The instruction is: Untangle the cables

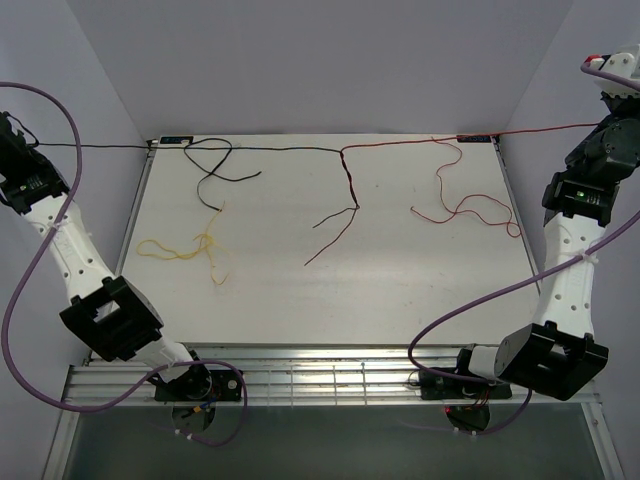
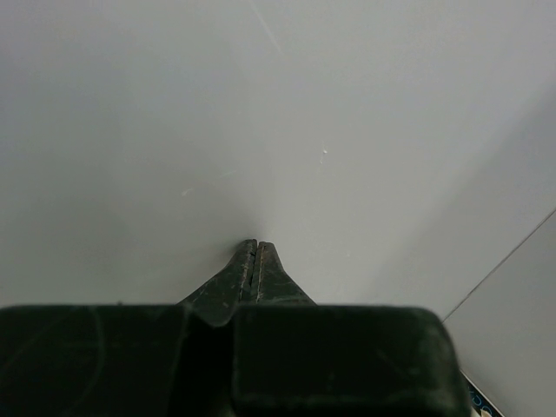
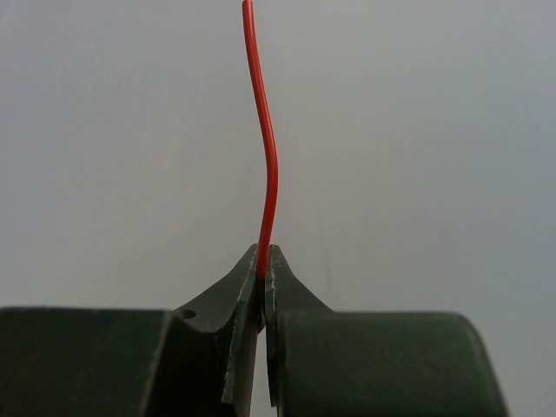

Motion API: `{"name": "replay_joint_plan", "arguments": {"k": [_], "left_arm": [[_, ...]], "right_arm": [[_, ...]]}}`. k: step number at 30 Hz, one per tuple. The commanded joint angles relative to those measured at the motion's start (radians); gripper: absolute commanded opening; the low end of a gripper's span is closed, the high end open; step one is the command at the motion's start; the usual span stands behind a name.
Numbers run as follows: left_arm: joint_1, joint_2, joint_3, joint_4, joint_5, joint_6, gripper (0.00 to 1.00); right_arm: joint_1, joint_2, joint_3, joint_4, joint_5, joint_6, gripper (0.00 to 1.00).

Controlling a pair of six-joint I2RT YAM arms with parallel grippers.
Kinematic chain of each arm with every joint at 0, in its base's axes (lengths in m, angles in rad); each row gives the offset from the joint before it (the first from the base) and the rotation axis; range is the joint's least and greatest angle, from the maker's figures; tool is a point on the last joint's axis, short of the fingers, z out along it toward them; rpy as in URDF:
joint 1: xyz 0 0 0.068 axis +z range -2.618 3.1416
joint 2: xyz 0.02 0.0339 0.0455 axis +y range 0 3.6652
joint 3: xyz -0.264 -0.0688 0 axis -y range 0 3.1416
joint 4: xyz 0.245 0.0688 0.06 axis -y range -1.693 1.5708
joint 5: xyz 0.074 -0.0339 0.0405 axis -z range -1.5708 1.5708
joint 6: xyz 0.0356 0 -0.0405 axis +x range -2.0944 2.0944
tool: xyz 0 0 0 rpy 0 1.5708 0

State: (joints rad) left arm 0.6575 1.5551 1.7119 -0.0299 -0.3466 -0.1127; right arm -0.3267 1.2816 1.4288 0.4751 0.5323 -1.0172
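Note:
A black cable [image 1: 270,148] and a red cable [image 1: 430,141] are joined near the table's far edge and pulled taut in one line. My left gripper [image 1: 30,143] is high at the far left, where the black cable ends. In the left wrist view the left gripper [image 2: 255,245] is shut and no wire shows. My right gripper [image 1: 600,60] is raised at the far right. In the right wrist view it [image 3: 265,252] is shut on the red cable [image 3: 269,165]. The black and red cables' own ends, twisted together, hang from the joint. A yellow cable [image 1: 185,250] lies loose at the left.
A black loop [image 1: 215,165] lies at the back left and a loose red squiggle [image 1: 470,208] at the back right of the white table [image 1: 330,300]. Grey walls [image 1: 320,60] close in the back and both sides. A slatted shelf [image 1: 330,378] runs between the arm bases.

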Motion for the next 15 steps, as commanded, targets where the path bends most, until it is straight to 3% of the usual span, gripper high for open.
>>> {"name": "replay_joint_plan", "arguments": {"k": [1,15], "left_arm": [[0.051,-0.029,-0.009,-0.01,-0.071,0.019,0.0],[0.051,-0.017,-0.009,-0.01,-0.051,0.019,0.0]], "right_arm": [[-0.015,-0.033,0.036,0.072,0.023,-0.035,0.08],[-0.089,-0.077,-0.041,0.126,0.023,-0.06,0.08]]}}
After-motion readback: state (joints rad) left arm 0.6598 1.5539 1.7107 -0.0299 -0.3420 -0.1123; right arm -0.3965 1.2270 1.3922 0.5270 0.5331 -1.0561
